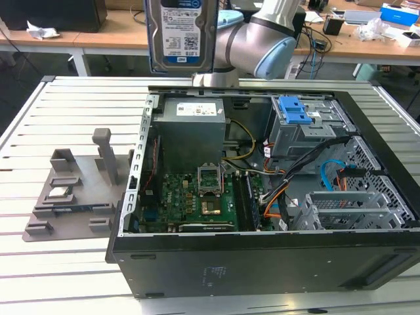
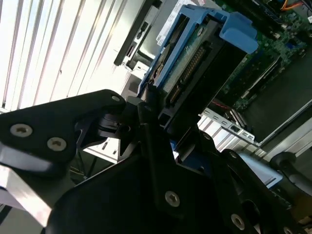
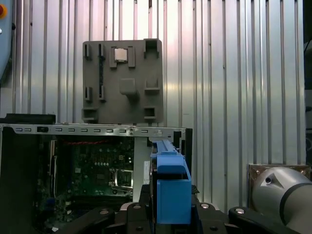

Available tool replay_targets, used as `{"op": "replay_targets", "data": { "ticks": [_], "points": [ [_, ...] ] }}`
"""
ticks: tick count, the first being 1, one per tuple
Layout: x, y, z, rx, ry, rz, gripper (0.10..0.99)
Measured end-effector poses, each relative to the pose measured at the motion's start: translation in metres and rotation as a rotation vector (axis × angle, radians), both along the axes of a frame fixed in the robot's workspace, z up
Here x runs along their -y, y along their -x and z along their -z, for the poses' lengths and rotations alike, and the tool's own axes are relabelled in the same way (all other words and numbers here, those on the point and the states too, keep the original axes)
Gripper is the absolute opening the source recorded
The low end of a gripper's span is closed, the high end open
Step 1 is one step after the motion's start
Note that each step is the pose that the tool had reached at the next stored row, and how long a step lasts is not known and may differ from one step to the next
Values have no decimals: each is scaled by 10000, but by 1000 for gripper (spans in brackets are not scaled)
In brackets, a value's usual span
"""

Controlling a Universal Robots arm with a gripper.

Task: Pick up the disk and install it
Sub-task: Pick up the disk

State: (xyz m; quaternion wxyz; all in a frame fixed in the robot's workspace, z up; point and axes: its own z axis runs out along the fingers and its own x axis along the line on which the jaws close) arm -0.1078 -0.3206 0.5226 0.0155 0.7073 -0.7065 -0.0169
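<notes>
Disk (image 1: 180, 33) pickup looks done, 1 of 2 steps. It hangs upright, right of the grey tray (image 1: 65, 197), clamped by the gripper (image 2: 156, 122) above the open computer case (image 1: 262, 262). Installing is not yet done.

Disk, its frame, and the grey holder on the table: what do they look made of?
The disk: silver-grey metal casing, judging by the dull sheen along its edges. The frame round it: bright blue, matte and moulded, so probably plastic. The holder: uniform matte grey with blocky moulded or printed shapes, likely plastic, though the look leaves that open.
</notes>
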Motion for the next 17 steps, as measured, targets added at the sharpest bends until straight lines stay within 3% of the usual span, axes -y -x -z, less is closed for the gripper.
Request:
{"op": "replay_targets", "data": {
  "ticks": [2,9,14,17],
  "points": [
    [0,-94,0,0,0,-2,365],
    [-2,-630,0,-3,0,-2,365],
    [-4,-861,0,-5,0,-3,365],
    [-9,-1128,1,-9,-1,-1,365]
  ]
}}
